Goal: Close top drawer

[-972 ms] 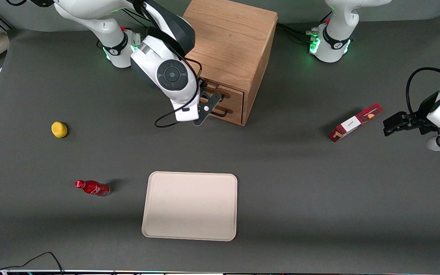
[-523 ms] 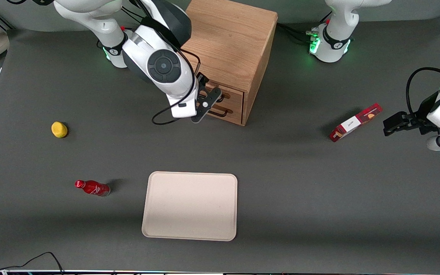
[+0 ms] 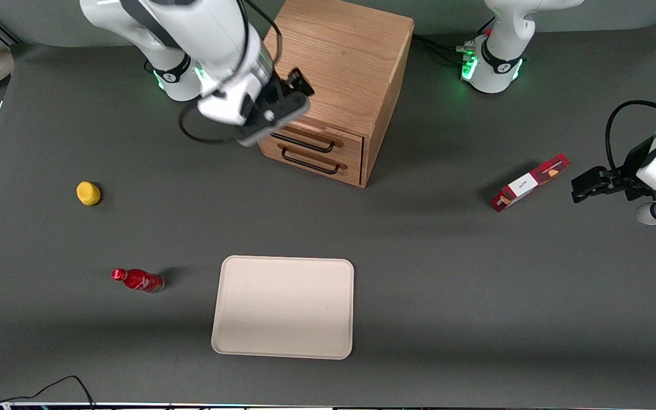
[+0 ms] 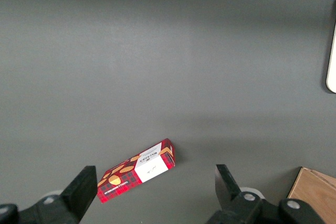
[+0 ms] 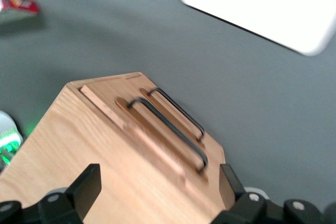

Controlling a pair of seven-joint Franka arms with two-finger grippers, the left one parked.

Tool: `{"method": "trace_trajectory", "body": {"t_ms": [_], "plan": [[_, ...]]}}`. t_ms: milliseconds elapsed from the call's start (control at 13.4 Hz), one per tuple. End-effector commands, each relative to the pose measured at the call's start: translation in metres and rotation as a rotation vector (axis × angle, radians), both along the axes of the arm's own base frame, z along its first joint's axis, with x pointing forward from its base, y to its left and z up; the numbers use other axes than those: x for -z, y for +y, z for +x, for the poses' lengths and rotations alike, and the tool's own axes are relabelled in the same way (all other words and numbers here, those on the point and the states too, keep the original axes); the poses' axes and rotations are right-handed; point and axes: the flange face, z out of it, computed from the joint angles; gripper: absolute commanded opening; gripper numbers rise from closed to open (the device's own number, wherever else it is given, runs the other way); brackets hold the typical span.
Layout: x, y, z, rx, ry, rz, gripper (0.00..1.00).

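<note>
The oak cabinet (image 3: 345, 57) stands at the table's back middle with two drawer fronts facing the front camera. The top drawer (image 3: 318, 136) sits pushed in, its front level with the cabinet's face, carrying a black wire handle (image 5: 169, 130) and a raised wooden strip (image 5: 104, 106). The lower drawer (image 3: 328, 160) below it is also in. My right gripper (image 3: 274, 111) hovers above the cabinet's front top edge, toward the working arm's end, touching nothing. In the right wrist view this gripper (image 5: 157, 188) is open, with bare cabinet wood between its fingers (image 5: 86, 187).
A cream tray (image 3: 283, 307) lies nearer the front camera than the cabinet. A red bottle (image 3: 138, 280) and a yellow lemon (image 3: 88, 193) lie toward the working arm's end. A red cracker box (image 3: 530, 182) lies toward the parked arm's end.
My gripper has left the drawer fronts, rising and drawing back over the cabinet's front top edge. Both drawer handles are now uncovered.
</note>
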Motion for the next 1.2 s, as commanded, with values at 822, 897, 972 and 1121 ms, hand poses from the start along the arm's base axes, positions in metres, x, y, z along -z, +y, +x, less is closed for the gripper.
{"method": "trace_trajectory", "body": {"t_ms": [822, 897, 972, 1121], "plan": [[-0.030, -0.320, 0.069, 0.878, 0.007, -0.134, 1.00], [-0.025, -0.333, 0.071, 0.831, 0.018, -0.117, 1.00], [-0.021, -0.346, 0.071, 0.780, 0.022, -0.106, 1.00], [-0.022, -0.370, 0.061, 0.670, 0.003, -0.097, 1.00]]}}
